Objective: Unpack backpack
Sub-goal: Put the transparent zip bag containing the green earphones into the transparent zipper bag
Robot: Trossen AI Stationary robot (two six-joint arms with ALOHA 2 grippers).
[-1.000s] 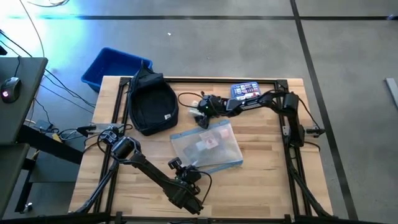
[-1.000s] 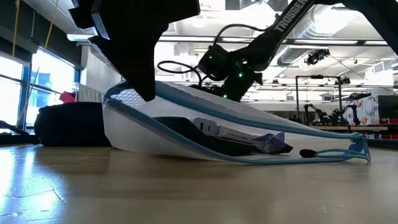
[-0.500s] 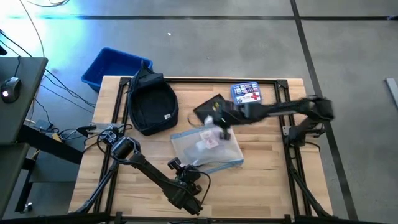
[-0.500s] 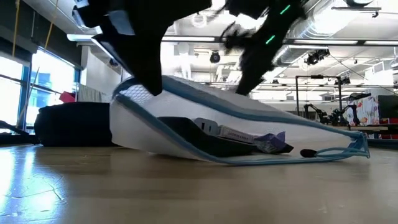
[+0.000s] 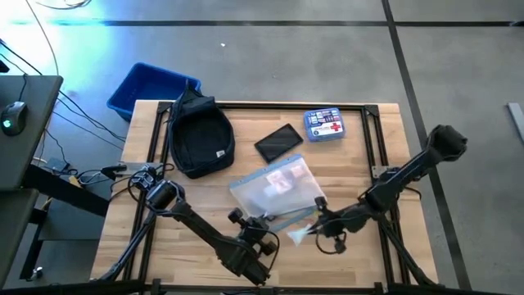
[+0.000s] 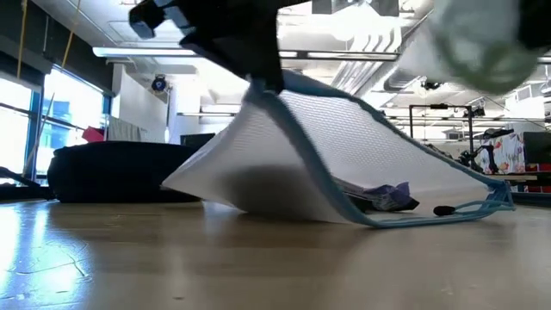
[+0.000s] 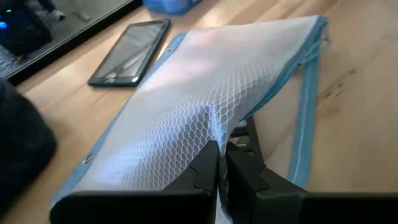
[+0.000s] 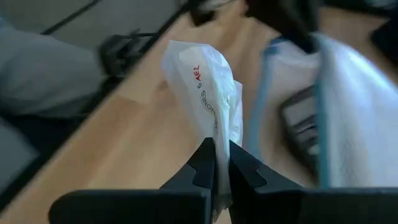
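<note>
The dark navy backpack (image 5: 199, 135) lies flat at the table's far left. A clear mesh pouch with blue edging (image 5: 274, 190) sits mid-table. Its near edge is raised by my left gripper (image 7: 221, 149), which is shut on it, while its far edge rests on the table (image 6: 430, 215). Dark items and a purple wrapper (image 6: 383, 196) lie inside. Just right of the pouch's near edge, my right gripper (image 5: 309, 232) is shut on a white plastic packet with red print (image 8: 205, 81). My left gripper pinches the pouch's mesh wall (image 7: 211, 127) between its two fingers, near the near edge, coming from the table's near side. The mesh bunches into a peak at the fingers. That side is lifted and the far edge stays on the wood. My right gripper pinches the white packet's lower end (image 8: 221, 134) between its two fingers. The packet stands up beyond the fingertips, clear of the table, beside the pouch's blue-edged opening (image 8: 267, 93).
A flat black tablet (image 5: 279, 142) and a blue first-aid box (image 5: 324, 124) lie at the far middle of the table. A bright blue bin (image 5: 151, 86) stands off the far left corner. A desk with a mouse (image 5: 10, 123) is to the left.
My right gripper has swung from the far side beside the backpack, over the pouch, to the near edge. It has shut and now holds the white packet. The black tablet now lies uncovered on the table. My left gripper has raised the pouch's near edge higher.
</note>
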